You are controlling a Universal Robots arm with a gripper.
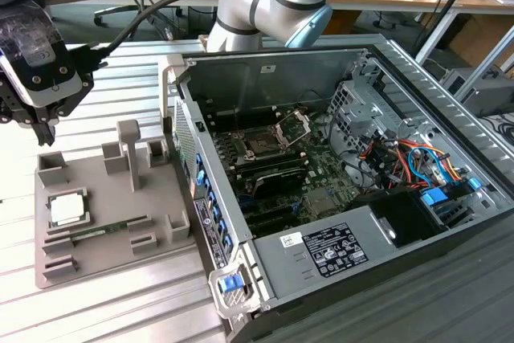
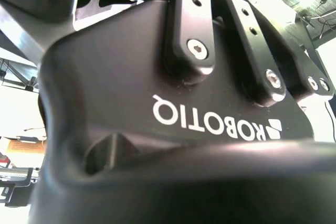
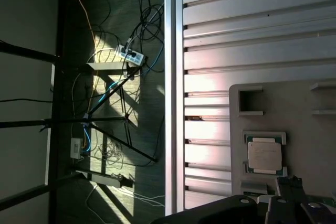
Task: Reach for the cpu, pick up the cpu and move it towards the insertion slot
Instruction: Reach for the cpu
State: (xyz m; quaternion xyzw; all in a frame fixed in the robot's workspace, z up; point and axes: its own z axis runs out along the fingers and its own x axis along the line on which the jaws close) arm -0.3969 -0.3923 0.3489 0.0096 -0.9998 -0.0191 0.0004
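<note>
Progress: step 1 of 3 is underway, and steps 2 and 3 are not started.

The cpu lies flat in its square recess in the grey tray. Its silver top faces up and nothing touches it. The first wrist view agrees: the cpu is seated in the tray.

The gripper hangs above the tray's far corner, on the side away from the computer case. It is raised off the tray, near the cpu but apart from it. The claw is pressed together. It carries nothing, because the cpu is in the tray.

The insertion slot is off the tray, inside the open case that stands against the tray's side toward the exterior view's right. We judge its socket bare, with the clamp frame seemingly lifted. It is well apart from the cpu.

1 green memory stick lies in the tray just beside the cpu recess and is not part of the task.

The tray rests on a slatted aluminium table.

Left to do, in our judgement:
- Finish the reach down to the cpu.
- Grasp the cpu and lift it.
- Carry it from the tray toward the slot.
</note>
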